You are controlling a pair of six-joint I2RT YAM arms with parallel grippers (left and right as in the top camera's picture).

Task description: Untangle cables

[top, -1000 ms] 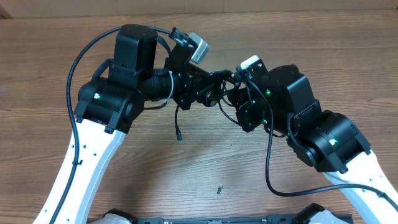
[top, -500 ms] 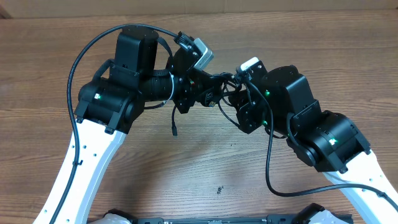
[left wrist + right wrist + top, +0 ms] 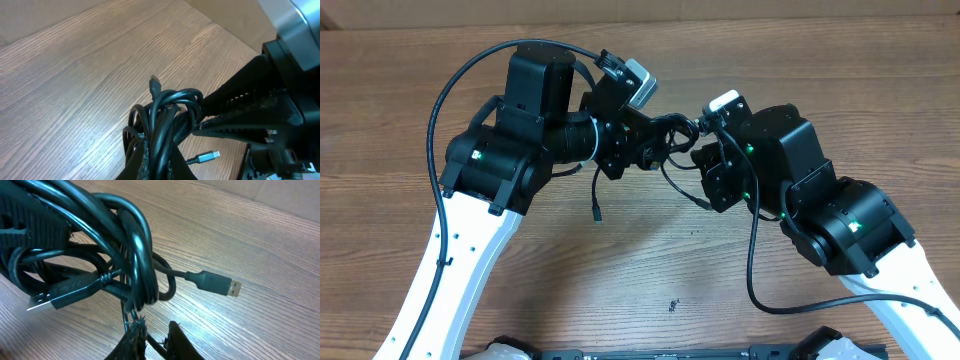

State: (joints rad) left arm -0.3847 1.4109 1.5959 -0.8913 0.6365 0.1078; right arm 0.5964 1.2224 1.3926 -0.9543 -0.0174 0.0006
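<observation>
While the left arm and right arm meet nose to nose over the far middle of the wooden table, the work hangs between them. The left gripper is pressed onto the cables, a black knot of loops that rises from between its fingers, clear of the table. The right gripper sits at the knot's right side. Its fingers show a slim gap with one strand against a tip, and I cannot tell whether it pinches that strand. A loose end dangles left of the knot, and a USB plug juts free beside it.

The step in hand looks like drawing one strand out of the knot. To do it well, the left should act as anchor. The right should take a single strand close to a free plug and draw it slowly along the loop's own path, stopping if the loops tighten. Pulling several strands at once would likely cinch the knot.

No container is in view, so nothing is held in one.
</observation>
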